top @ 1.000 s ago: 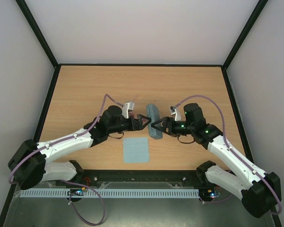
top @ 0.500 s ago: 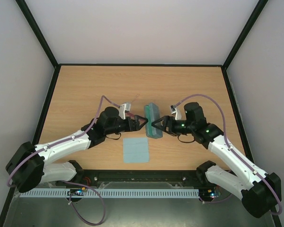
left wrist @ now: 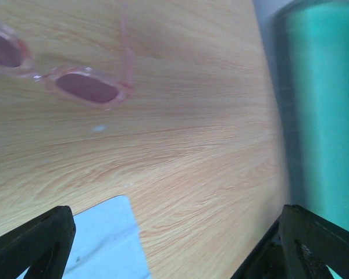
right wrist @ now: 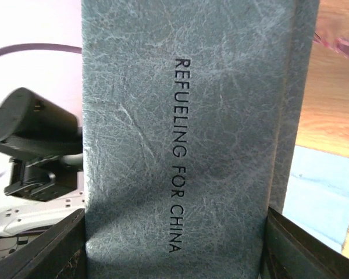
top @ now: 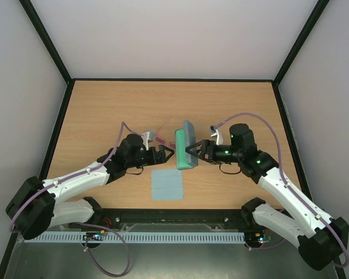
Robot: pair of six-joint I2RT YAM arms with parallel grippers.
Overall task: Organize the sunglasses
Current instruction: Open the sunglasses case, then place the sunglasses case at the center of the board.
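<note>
From above, the left fingers [top: 167, 153] hang low over the desk [top: 104, 110], spread apart with nothing between them, their tips pointing at the case [top: 184, 146]. The case stands tipped up on its long edge between the two sets of fingers, its green inside turned toward the left ones. The right fingers [top: 191, 152] meet it from the opposite side, against its grey back. The sunglasses [top: 161, 129] lie on the desk just beyond the left fingers and beside the case, touched by neither arm. A light blue cloth [top: 167, 184] lies flat on the near side of both sets of fingers. In the left wrist view, the two black tips sit wide apart at the bottom corners with bare wood between them. The sunglasses [left wrist: 84, 87] rest ahead and off toward the left tip, both pink lenses and a thin arm showing clearly. A corner of the cloth [left wrist: 107, 238] lies by the left tip, and the case [left wrist: 317, 104] rises as a green wall ahead of the right tip. In the right wrist view, the grey back of the case [right wrist: 186, 145], printed REFUELING FOR CHINA, fills the gap from one tip to the other. The tips seem clamped on its two edges, though the contact itself is hidden at the frame's bottom. A sliver of the sunglasses [right wrist: 337, 43] shows past the case's right edge, above the cloth [right wrist: 320, 192].
</note>
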